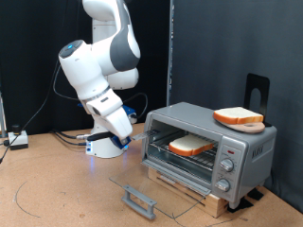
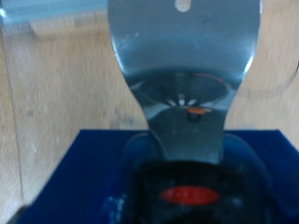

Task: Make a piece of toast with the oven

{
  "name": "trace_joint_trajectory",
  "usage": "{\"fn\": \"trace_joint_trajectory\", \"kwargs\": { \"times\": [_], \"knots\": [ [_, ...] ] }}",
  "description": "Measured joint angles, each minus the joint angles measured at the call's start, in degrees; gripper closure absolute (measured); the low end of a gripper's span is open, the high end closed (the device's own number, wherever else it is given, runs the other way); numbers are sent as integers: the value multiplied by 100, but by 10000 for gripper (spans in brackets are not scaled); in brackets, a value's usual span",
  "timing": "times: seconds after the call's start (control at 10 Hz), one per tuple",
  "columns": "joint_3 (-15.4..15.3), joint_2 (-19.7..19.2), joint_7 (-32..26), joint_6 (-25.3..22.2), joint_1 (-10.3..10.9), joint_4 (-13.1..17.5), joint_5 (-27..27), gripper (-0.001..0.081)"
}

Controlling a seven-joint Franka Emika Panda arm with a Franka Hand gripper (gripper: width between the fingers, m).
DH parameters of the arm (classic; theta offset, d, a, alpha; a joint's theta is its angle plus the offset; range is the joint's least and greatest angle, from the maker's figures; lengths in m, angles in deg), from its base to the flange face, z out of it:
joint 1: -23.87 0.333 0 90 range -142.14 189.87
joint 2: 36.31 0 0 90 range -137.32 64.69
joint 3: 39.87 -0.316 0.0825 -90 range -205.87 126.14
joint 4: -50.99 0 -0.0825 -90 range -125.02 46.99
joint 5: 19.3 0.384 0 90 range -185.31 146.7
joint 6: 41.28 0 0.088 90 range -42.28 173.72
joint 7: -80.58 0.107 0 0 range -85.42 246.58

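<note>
The silver-grey oven (image 1: 237,151) stands on a wooden board at the exterior view's right. Its glass door (image 1: 161,182) hangs open and lies flat, with the handle (image 1: 139,200) towards the view's bottom. One piece of toast (image 1: 192,145) lies on the wire rack inside. A second slice (image 1: 239,117) rests on a round board on the oven's roof. My gripper (image 1: 138,132) hangs low just left of the oven's open mouth, apart from the toast; it holds a metal spatula between its fingers. The wrist view is blurred and shows the shiny metal spatula (image 2: 184,65) over my gripper's blue fingers (image 2: 56,173).
The white arm's base (image 1: 102,144) with cables stands at the table's back left. A small box (image 1: 17,140) sits at the far left edge. A thin cable loops on the wooden table (image 1: 57,189). A black stand (image 1: 257,92) rises behind the oven.
</note>
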Motion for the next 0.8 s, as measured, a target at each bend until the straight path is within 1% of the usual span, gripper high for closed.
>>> {"fn": "trace_joint_trajectory", "kwargs": {
  "times": [0.2, 0.3, 0.6, 0.8],
  "knots": [
    [-9, 345, -292, -592, 32, 54, 29, 412],
    [-31, 520, -304, -765, 59, 58, 31, 412],
    [-149, 1045, -217, -1114, 117, 68, 107, 412],
    [-238, 1345, 63, -1274, 124, 73, 114, 412]
  ]
}}
